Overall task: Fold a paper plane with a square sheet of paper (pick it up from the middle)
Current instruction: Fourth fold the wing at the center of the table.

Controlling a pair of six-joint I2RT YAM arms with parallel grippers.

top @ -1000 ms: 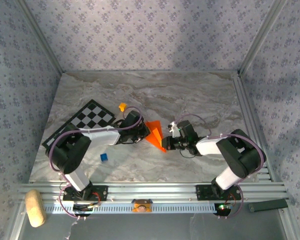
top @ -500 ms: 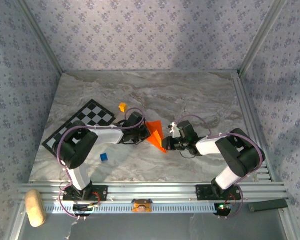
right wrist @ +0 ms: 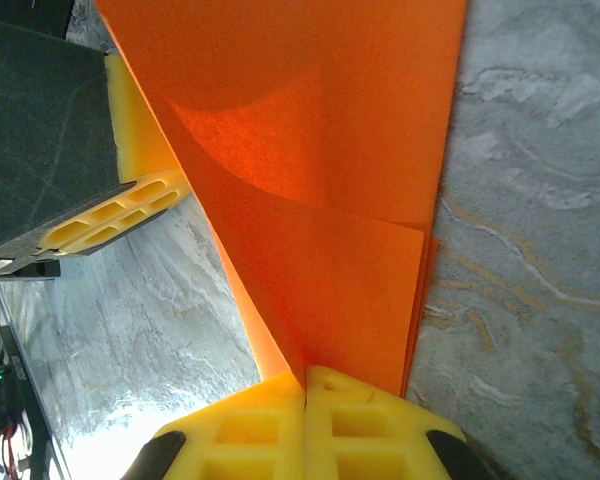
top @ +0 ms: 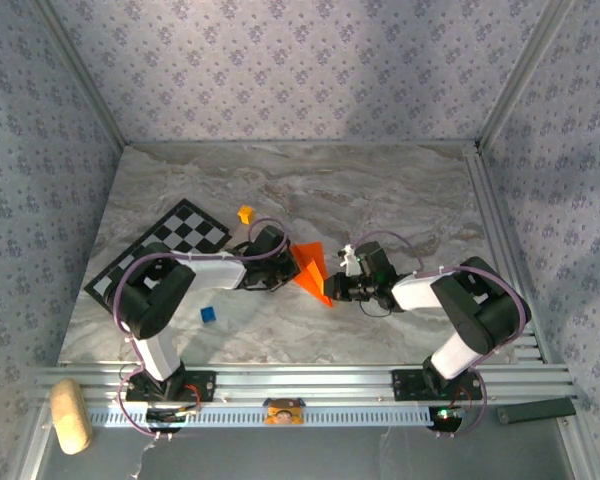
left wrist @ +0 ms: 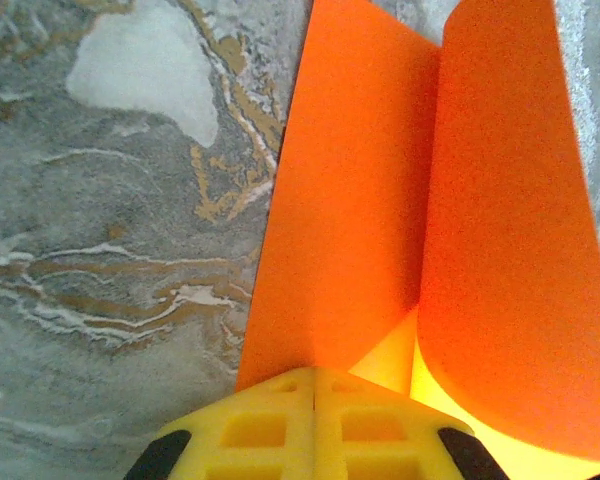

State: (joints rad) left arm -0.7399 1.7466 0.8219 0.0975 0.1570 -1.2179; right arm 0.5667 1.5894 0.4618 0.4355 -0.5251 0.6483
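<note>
The square sheet of paper [top: 311, 268] is bright orange and folded into a layered, pointed shape. It is held at mid-table between both grippers. My left gripper [top: 287, 266] is at its left edge and is shut. In the left wrist view the yellow fingertips [left wrist: 280, 395] meet with the paper [left wrist: 350, 200] rising from their tips, one flap curling on the right. My right gripper [top: 333, 287] is shut on the paper's right side. In the right wrist view the paper [right wrist: 320, 180] runs into the seam between its fingers [right wrist: 360, 420]. The left gripper's fingers [right wrist: 110, 215] show beyond it.
A black-and-white checkered board [top: 165, 247] lies at the left. A small yellow-orange cube [top: 245, 213] sits behind the left gripper, and a small blue cube [top: 209, 315] lies near the left arm. Metal rails [top: 300, 380] run along the near edge, with a cork-coloured roll [top: 68, 415] beyond them.
The left gripper has moved down a little onto the paper's edge and its jaws have shut. The right gripper and the paper have stayed in place.
</note>
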